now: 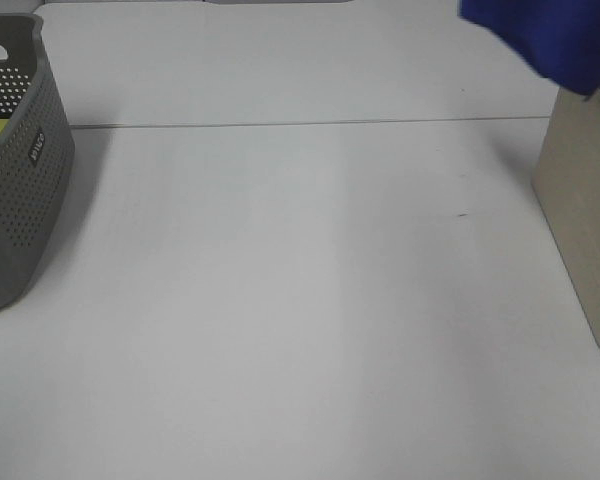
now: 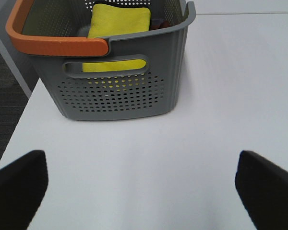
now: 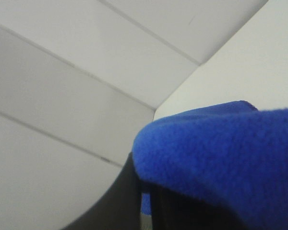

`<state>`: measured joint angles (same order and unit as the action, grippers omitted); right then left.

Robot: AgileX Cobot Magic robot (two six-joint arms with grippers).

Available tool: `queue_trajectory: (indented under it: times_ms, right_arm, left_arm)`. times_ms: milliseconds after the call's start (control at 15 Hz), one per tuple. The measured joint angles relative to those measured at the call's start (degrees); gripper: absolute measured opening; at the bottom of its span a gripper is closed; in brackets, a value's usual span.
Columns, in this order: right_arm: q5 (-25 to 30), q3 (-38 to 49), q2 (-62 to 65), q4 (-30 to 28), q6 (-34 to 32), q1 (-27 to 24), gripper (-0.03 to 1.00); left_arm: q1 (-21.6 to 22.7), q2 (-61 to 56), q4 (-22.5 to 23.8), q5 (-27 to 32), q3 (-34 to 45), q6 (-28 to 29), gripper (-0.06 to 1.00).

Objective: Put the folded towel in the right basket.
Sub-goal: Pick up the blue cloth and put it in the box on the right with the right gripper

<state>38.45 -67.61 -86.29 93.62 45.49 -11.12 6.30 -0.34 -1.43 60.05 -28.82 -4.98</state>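
Starting at our right gripper (image 3: 153, 206) — its wrist camera only catches a dark bit of finger tucked under the blue towel (image 3: 221, 163), so we can't see both jaws. The cloth is draped right over it and is up off the table, though, so we'd call it pinched on the towel. In the high view the towel (image 1: 545, 40) hangs in the far right corner, its lower tip just overlapping the rim of the beige right basket (image 1: 580, 210). We can't tell whether it's squarely over the opening, because the basket runs off the edge of the picture.

Handling-wise it looks like fleece, so we'd guess light, soft, floppy, not slippery, and nothing to break. The catch is that a fold can fall open when it dangles from one pinch. We'd grip through all the layers near the folded edge and lower it in rather than let go from high up.

Our left gripper (image 2: 141, 191) is spread wide with nothing in it. It hovers over the white table (image 2: 221, 96) near the grey basket (image 2: 115, 96), which has a yellow cloth (image 2: 120, 19) inside.
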Motion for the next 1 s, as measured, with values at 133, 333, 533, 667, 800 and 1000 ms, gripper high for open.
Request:
queue_trajectory:
  times_ms: [133, 333, 533, 667, 800, 1000]
  right_arm:
    - [0.6, 0.0, 0.6, 0.9, -0.2, -8.6, 0.04]
    - [2.9, 0.0, 0.6, 0.7, -1.3, -18.9, 0.04]
    - [3.3, 0.0, 0.6, -6.6, -1.3, -21.0, 0.04]
    - [3.4, 0.0, 0.6, -14.6, -1.3, -21.0, 0.04]
    - [3.4, 0.0, 0.6, -27.1, -1.4, -21.0, 0.04]
    - [3.9, 0.0, 0.6, -31.6, -1.5, -21.0, 0.04]
  left_arm:
    - [0.0, 0.0, 0.0, 0.0, 0.0, 0.0, 0.99]
    - [0.0, 0.0, 0.0, 0.0, 0.0, 0.0, 0.99]
    - [0.0, 0.0, 0.0, 0.0, 0.0, 0.0, 0.99]
    - [0.0, 0.0, 0.0, 0.0, 0.0, 0.0, 0.99]
    - [0.0, 0.0, 0.0, 0.0, 0.0, 0.0, 0.99]
    - [0.0, 0.0, 0.0, 0.0, 0.0, 0.0, 0.99]
